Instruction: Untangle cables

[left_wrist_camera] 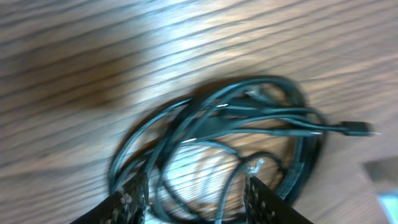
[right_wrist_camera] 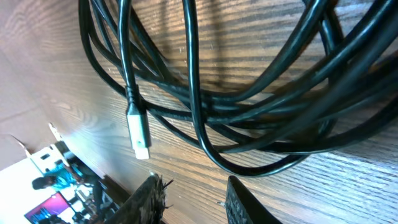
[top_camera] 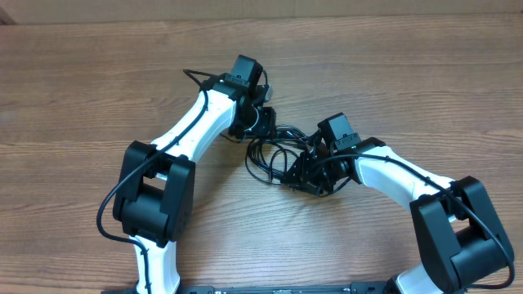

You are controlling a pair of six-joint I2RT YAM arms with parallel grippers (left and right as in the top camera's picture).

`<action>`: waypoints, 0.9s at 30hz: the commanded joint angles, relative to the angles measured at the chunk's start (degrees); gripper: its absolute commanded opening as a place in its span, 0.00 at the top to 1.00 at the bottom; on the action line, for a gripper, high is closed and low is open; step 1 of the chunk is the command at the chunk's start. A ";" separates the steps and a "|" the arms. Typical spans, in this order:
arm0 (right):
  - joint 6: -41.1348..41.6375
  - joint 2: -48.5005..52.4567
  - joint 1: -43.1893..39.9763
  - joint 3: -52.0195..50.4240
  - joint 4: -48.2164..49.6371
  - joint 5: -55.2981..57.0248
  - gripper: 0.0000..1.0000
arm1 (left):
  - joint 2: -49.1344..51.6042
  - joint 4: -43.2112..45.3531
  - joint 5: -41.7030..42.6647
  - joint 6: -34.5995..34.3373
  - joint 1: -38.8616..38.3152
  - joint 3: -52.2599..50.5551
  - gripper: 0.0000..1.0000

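Brown wood-grain surface (top_camera: 82, 82): carries everything.
Tangled thin black cables (top_camera: 274, 151): mid-surface, between both arms.
Left pincer (left_wrist_camera: 196, 183): wide, loops lying beyond its fingertips.
Right pincer (right_wrist_camera: 193, 186): parted, empty, near the lowest loop.
Silver-tipped plug (right_wrist_camera: 140, 134): free end; I'd grip here and draw it out slowly.

Wood-grain table (top_camera: 82, 82) (glossy, streaked with light) throughout.
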 commanded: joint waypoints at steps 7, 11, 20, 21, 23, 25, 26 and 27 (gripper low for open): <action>-11.06 0.24 0.44 2.14 -5.07 1.22 0.65 | -0.74 -4.33 -10.69 -4.74 -0.15 0.66 0.49; -14.36 0.24 0.44 2.99 -5.11 1.20 0.61 | -0.74 -2.78 -10.60 -4.76 -0.15 -1.31 0.48; -18.88 0.24 0.44 4.31 -5.55 2.62 0.59 | -0.74 2.89 -9.68 -6.01 -0.15 -6.64 0.51; -18.91 0.24 0.44 4.31 -5.57 3.39 0.59 | -0.74 3.45 -9.51 -6.08 -0.15 -7.23 0.52; -19.41 0.24 0.44 4.31 -5.70 4.48 0.59 | -0.74 4.74 -8.07 -6.03 -0.15 -8.52 0.52; -21.75 0.24 0.44 4.31 -5.90 4.55 0.58 | -0.74 5.97 -6.93 -6.03 -0.15 -9.75 0.53; -22.23 0.24 0.44 4.31 -6.03 5.07 0.58 | -0.74 6.43 -6.86 -6.03 -0.15 -10.36 0.54; -22.56 0.24 0.44 4.31 -6.19 5.77 0.59 | -0.74 6.60 -6.88 -6.03 -0.15 -10.73 0.55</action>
